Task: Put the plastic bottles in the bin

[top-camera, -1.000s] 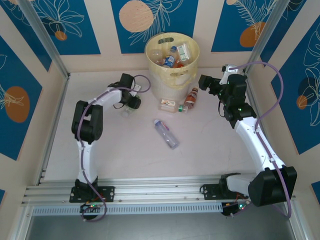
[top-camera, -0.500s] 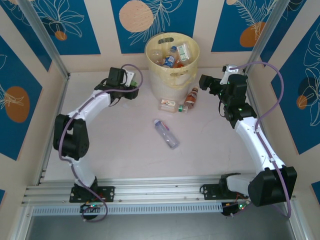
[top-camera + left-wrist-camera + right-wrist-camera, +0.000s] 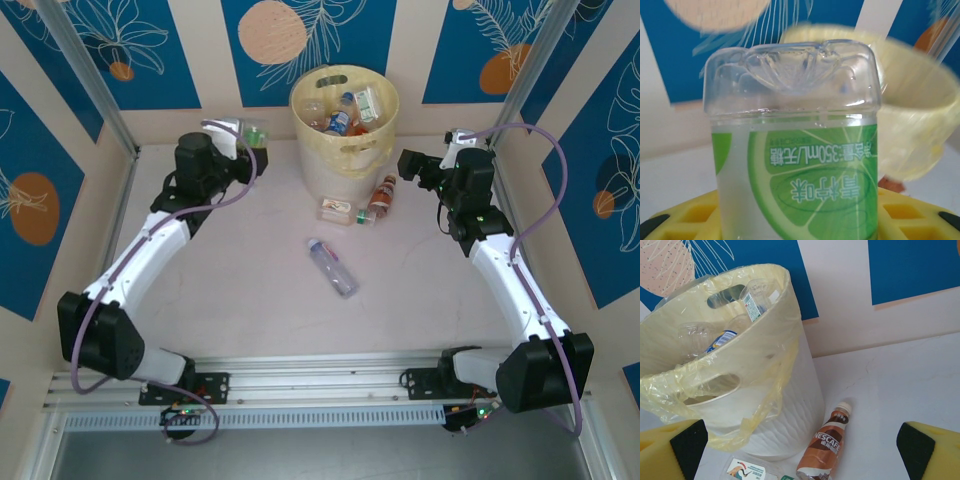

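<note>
The left gripper (image 3: pixel 243 140) is closed around a green-labelled bottle (image 3: pixel 795 150), which is pinched between the yellow fingers (image 3: pixel 690 216). The bottle is held off the table (image 3: pixel 240 290), with its moulded base pointing up and its label upside down. Its cap end is cut off at the lower edge of the left wrist view. It is held left of the bin (image 3: pixel 342 160), close to the back wall (image 3: pixel 205 120), and the bin is seen only as a blur behind it.

The right gripper (image 3: pixel 406 165) has its jaws spread wide, with nothing between or touching the pads (image 3: pixel 932 450). It is placed just right of the bin, near the right frame post (image 3: pixel 520 95).

A brown bottle (image 3: pixel 825 447) and a flat bottle (image 3: pixel 337 210) lie at the foot of the bin; the flat one is cut off in the right wrist view. A clear bottle (image 3: pixel 332 267) lies apart on the open mid-table, with bare surface all round it. Several bottles (image 3: pixel 345 110) rest inside the bin, partly veiled by its yellow liner (image 3: pixel 760 410).
</note>
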Motion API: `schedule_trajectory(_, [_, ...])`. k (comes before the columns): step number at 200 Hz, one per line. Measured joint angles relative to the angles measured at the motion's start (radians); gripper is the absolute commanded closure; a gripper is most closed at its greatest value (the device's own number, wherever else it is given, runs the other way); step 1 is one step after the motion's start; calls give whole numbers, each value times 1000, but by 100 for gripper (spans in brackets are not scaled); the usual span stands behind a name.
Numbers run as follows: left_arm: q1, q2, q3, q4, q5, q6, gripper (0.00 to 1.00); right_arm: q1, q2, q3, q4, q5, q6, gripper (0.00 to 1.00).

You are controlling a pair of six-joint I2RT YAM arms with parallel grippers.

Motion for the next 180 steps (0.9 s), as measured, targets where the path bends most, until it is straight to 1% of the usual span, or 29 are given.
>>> schedule_trajectory(21, [-3, -16, 5, 88, 16, -8, 57, 0, 0, 0, 0, 0, 0, 1])
schedule_trajectory(38, [-5, -14, 27, 110, 14, 0, 58, 0, 0, 0, 0, -2, 0, 1])
schedule_trajectory(58, [-5, -2, 85, 128, 6, 12, 59, 0, -1, -4, 0, -3, 0, 1])
schedule_trajectory(86, [-6, 34, 169, 222, 8, 10, 59, -1, -1, -13, 0, -3, 0, 1])
schedule_trajectory(129, [-22, 190, 349, 292, 23, -20, 58, -2, -2, -14, 0, -13, 4, 1])
schedule_trajectory(153, [-43, 294, 462, 275, 53, -24, 59, -2, -5, -16, 3, -35, 3, 1])
schedule_trajectory(180, [-80, 392, 579, 220, 85, 6, 59, -2, -20, -29, 15, -103, -1, 1])
